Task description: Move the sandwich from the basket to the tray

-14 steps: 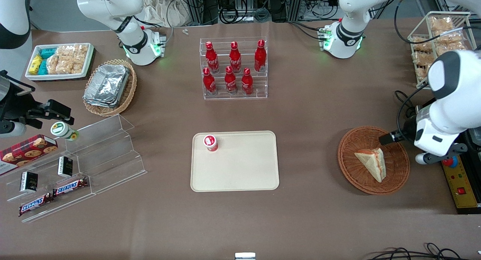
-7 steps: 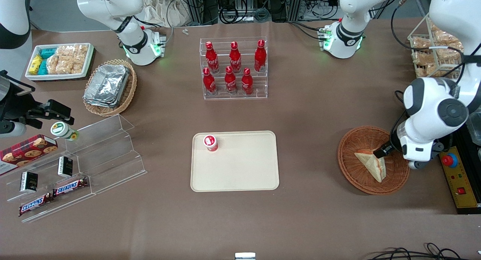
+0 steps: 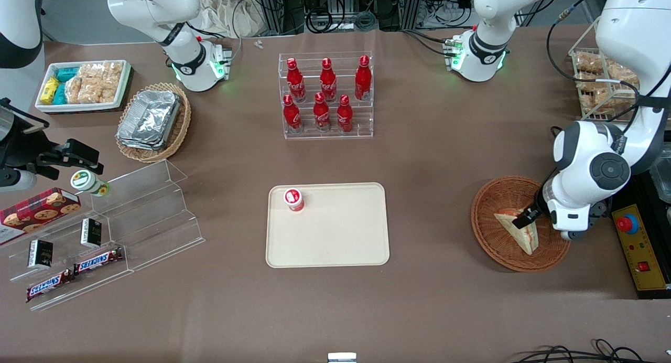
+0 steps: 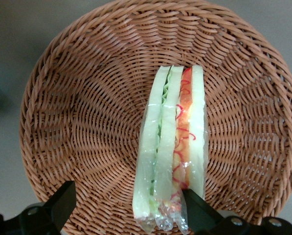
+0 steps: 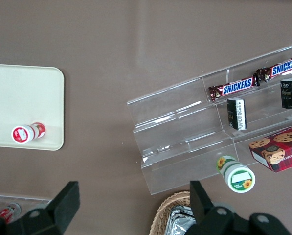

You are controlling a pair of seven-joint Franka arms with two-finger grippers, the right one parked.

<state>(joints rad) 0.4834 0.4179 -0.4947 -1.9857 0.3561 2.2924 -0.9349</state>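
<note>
1 sandwich (image 4: 171,147) lying in my basket (image 4: 82,122), gripper (image 3: 524,217) low over it, fingers (image 4: 62,198) spread wide astride the wedge, tray (image 3: 335,242) well apart.

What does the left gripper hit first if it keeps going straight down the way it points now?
Most likely the sandwich: the gripper is open and straddles its end, with the basket weave underneath. One finger looks close to the wrap, so it may touch first.
</note>
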